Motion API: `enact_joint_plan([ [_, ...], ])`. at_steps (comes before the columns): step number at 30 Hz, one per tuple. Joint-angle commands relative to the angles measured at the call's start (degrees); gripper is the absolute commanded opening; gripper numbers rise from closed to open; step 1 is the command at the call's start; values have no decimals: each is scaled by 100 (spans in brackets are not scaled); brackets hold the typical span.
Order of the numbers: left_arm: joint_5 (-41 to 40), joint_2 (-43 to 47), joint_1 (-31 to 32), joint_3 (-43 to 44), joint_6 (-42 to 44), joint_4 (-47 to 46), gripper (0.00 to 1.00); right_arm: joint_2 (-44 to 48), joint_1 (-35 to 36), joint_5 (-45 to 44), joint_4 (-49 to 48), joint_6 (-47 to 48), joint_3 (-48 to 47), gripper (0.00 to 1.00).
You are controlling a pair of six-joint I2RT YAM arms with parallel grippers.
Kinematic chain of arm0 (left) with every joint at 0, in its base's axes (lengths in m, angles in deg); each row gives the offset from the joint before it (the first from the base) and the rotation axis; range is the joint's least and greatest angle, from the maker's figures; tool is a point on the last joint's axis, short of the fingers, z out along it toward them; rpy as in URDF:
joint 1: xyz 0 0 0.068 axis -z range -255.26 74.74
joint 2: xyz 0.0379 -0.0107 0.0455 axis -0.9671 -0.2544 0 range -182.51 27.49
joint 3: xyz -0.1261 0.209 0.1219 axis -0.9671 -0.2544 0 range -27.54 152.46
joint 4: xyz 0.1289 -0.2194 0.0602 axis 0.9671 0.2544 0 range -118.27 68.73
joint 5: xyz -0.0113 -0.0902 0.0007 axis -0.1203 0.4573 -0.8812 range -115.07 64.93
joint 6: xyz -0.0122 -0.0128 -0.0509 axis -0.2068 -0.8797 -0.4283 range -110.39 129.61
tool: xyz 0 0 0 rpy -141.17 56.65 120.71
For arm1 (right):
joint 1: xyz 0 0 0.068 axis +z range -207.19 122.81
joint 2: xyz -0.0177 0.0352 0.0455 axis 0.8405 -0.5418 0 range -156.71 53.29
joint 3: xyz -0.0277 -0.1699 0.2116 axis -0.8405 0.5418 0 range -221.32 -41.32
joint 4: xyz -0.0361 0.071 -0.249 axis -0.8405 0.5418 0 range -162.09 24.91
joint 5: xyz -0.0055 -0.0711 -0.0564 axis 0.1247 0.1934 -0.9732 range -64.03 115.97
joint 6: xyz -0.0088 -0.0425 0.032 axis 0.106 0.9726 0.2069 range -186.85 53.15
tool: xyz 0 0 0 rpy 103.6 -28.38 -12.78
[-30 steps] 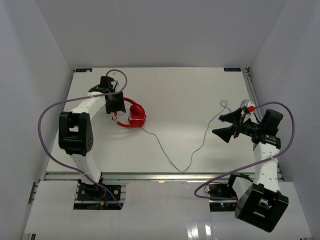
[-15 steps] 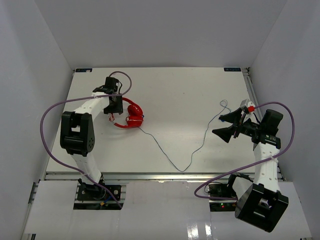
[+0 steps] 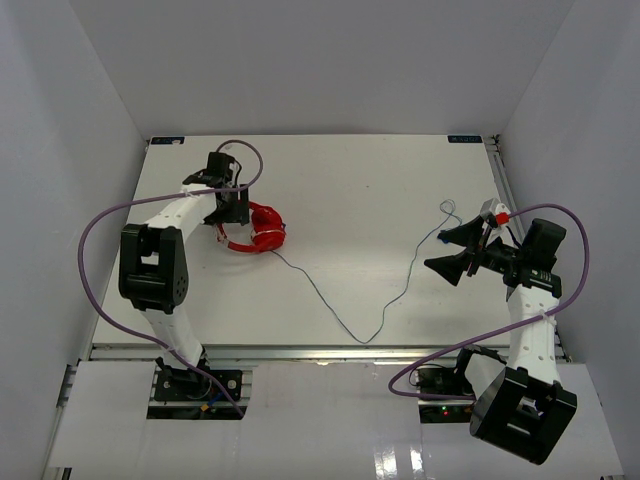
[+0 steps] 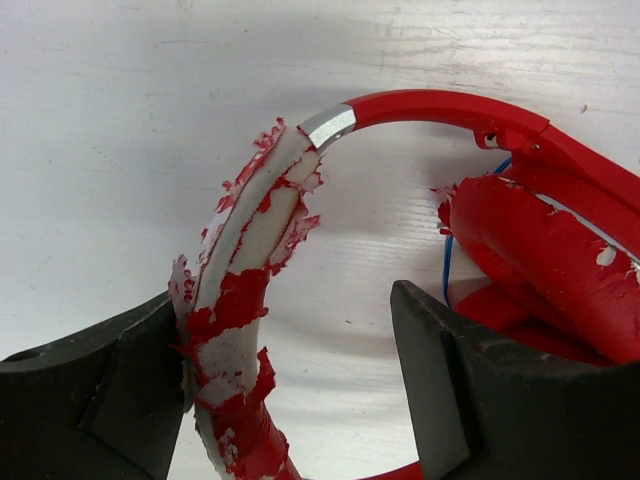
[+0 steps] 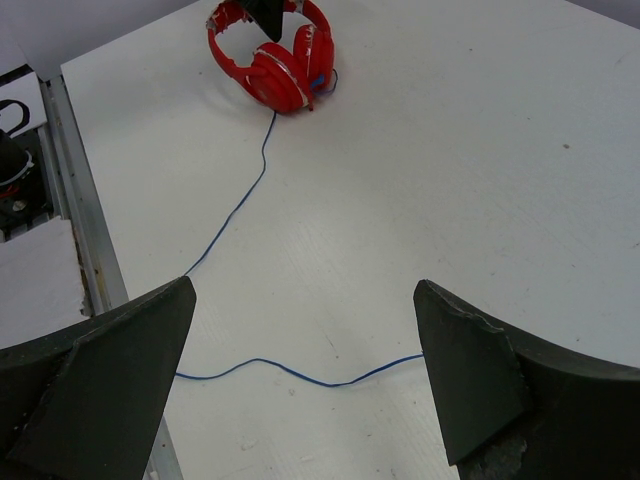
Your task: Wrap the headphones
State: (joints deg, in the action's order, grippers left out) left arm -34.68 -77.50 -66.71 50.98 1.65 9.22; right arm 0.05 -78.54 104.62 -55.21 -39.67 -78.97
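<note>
Two black fingers of the left gripper [image 4: 285,335] stand spread astride the peeling red-and-white headband [image 4: 250,230] of the small red over-ear headphones [image 3: 262,232], which lie at the far left of the white table [image 3: 360,180]. Their thin grey-blue cable [image 3: 340,318] trails across to near the right gripper [image 3: 435,251], whose jaws gape wide around nothing.
</note>
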Motion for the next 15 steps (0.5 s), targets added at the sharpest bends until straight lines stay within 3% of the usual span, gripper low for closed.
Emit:
enact_joint_plan([
  [1,-105,207,-181,77,0,-145,78,59,16,217,78,47,-63,96],
  [10,-491,-80,-222,-112,-55,-190,49,59,16,221,87,50,-58,96],
  [13,-406,-49,-223,-159,-37,-216,46,66,16,221,87,50,-58,96],
  [15,-352,-74,-228,-144,-7,-221,52,59,16,221,87,50,-58,96],
])
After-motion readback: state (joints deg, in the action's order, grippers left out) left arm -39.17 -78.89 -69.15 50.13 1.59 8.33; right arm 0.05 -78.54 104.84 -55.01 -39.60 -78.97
